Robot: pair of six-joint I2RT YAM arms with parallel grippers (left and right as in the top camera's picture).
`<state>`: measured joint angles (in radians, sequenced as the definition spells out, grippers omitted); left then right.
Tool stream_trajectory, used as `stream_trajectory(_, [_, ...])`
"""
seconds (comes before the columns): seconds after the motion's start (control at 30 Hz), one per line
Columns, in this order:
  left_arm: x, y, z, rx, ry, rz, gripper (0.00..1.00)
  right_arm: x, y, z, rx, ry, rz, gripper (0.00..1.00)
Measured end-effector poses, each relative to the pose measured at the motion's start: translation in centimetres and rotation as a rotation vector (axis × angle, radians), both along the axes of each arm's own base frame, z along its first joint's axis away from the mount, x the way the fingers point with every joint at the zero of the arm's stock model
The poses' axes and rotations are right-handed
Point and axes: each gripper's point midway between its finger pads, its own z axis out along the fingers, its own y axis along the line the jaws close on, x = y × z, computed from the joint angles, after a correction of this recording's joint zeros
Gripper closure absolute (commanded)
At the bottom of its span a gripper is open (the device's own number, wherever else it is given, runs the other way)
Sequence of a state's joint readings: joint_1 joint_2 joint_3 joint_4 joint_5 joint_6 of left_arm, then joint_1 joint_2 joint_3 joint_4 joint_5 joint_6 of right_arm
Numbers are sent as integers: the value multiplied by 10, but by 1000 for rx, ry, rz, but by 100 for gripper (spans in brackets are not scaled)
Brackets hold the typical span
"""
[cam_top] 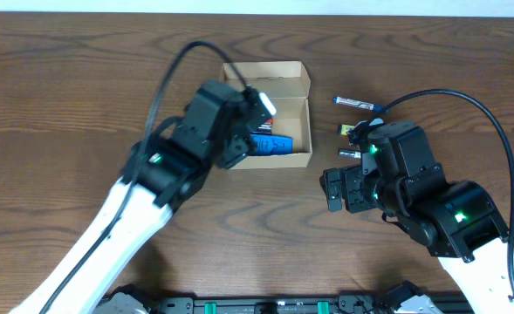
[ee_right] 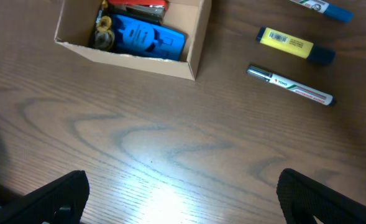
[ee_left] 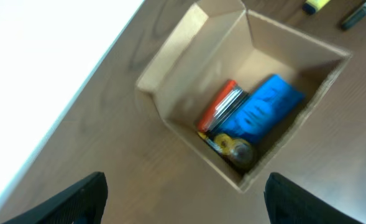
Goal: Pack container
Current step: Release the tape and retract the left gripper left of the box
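Container (cam_top: 308, 122) sits on bench (cam_top: 82, 105), lid flap (cam_top: 265, 71) open and folded back on its far side. Inside: blue block (ee_left: 263, 112), red-silver item (ee_left: 223, 104), small yellow round thing (ee_left: 235, 149). Some bare floor shows toward the far wall.

L pincer (ee_left: 184, 198) hangs directly over container. Jaws are spread wide, nothing btwn them, touching nothing. R pincer (ee_right: 186, 200) hovers over bare bench off container's near-right corner, jaws also wide apart, empty.

Off container's right wall, 3 loose items on bench: blue-capped marker (ee_right: 319, 7) farthest back, yellow highlighter (ee_right: 291, 45) in the middle, silver pen (ee_right: 291, 87) nearest the robot. All lie approx crosswise, long axes pointing toward that wall.

Judgement: packing part done, those 3 prob. next. R arm is clearly nearer, and silver pen is the closest pick. Pen's axis runs roughly along the line btwn R fingers, so a wrist turn is likely needed before closing. From R pincer, container lies ahead and left, so the carry goes leftward over the right wall. L pincer above the opening may get in the way.
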<state>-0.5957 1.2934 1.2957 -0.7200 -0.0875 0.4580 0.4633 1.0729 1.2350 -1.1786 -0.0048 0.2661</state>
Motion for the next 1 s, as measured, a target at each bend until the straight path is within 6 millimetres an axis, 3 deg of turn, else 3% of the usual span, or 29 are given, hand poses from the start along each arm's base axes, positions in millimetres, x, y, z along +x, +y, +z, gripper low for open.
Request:
stream_trajectory(0.2, [-40, 25, -11, -115, 201, 195, 20, 0, 0, 0, 0, 0, 0, 1])
stream_trajectory(0.37, [-57, 37, -26, -180, 359, 304, 24, 2, 1, 2, 6, -11, 0, 1])
stream_trajectory(0.5, [-51, 55, -27, -259, 413, 398, 17, 2, -3, 0, 19, 6, -65, 1])
stream_trajectory(0.57, [-45, 68, -27, -293, 422, 450, 2, 3, -10, -3, 29, 35, -154, 2])
stream_trajectory(0.73, [-37, 89, -26, -347, 428, 543, 4, 24, -38, -17, 72, 102, -428, 6])
stream_trajectory(1.0, [-35, 91, -26, -351, 424, 553, 5, 65, -64, -57, 159, 243, -686, 11])
